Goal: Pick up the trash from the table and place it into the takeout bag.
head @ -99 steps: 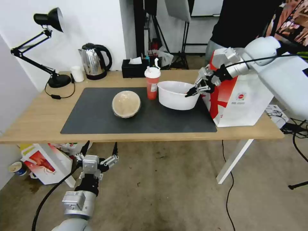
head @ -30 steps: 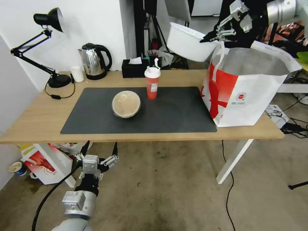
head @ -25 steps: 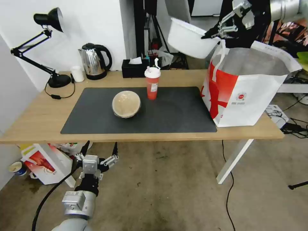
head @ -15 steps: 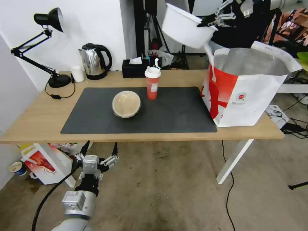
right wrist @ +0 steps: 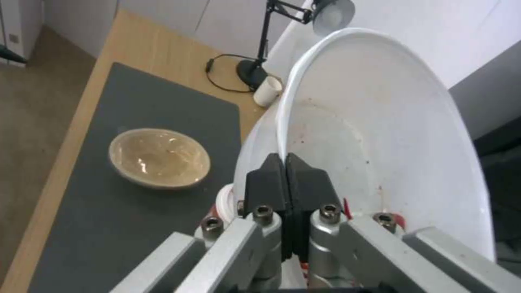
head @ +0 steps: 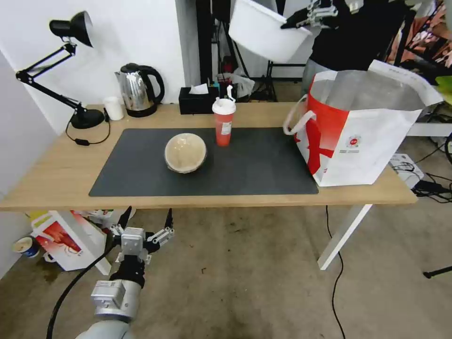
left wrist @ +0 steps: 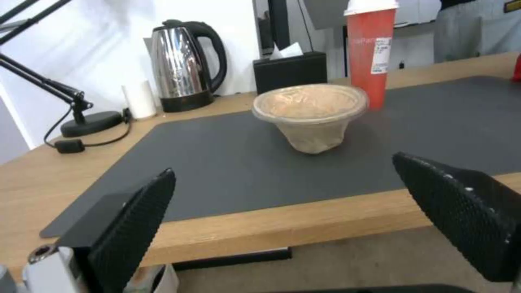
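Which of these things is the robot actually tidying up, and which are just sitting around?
Part of the job:
- white bowl, pinched at its rim by the right pincer, high above the table
- red cup
- tan lidded bowl
- takeout bag

Just lying about:
- kettle
- desk lamp
- tissue box
- small white cup

The tabletop was light wood under a matt grey mat; the kettle shone as polished metal; the takeout bag was foil-lined.
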`<state>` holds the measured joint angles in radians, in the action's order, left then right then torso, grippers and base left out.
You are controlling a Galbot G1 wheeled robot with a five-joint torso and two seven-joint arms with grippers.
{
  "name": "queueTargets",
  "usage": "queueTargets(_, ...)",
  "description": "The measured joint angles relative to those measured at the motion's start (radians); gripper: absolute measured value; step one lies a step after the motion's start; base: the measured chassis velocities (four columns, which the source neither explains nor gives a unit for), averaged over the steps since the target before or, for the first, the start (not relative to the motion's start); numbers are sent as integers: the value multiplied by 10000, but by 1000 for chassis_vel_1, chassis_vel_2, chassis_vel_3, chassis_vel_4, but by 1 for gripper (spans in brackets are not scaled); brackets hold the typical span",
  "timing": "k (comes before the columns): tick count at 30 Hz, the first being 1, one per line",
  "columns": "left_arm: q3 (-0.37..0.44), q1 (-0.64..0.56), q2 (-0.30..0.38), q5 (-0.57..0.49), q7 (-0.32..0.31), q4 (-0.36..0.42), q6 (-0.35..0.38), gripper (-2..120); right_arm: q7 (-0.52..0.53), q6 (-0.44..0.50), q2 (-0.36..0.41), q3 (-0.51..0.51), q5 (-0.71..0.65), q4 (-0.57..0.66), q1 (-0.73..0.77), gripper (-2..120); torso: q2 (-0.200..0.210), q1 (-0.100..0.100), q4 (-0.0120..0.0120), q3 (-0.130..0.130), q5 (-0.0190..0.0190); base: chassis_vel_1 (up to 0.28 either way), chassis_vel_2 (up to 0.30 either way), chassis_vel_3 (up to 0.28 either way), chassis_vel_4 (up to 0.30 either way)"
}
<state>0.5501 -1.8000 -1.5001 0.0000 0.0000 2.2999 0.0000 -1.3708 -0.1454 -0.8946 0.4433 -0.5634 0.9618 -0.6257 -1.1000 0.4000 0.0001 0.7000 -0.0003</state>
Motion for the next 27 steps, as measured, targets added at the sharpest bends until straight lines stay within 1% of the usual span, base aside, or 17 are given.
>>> queueTargets(11,0,-1,0,0,0,1,0,100,-38,12,123,26,6,-15,-25,0,0,0,0,1,5,0,0,0,0)
queueTargets(27,0,0,0,0,0,1,0,100,-109,103,1041,-66,237,354,723,0,0,0,0,0,3,0,0,0,0)
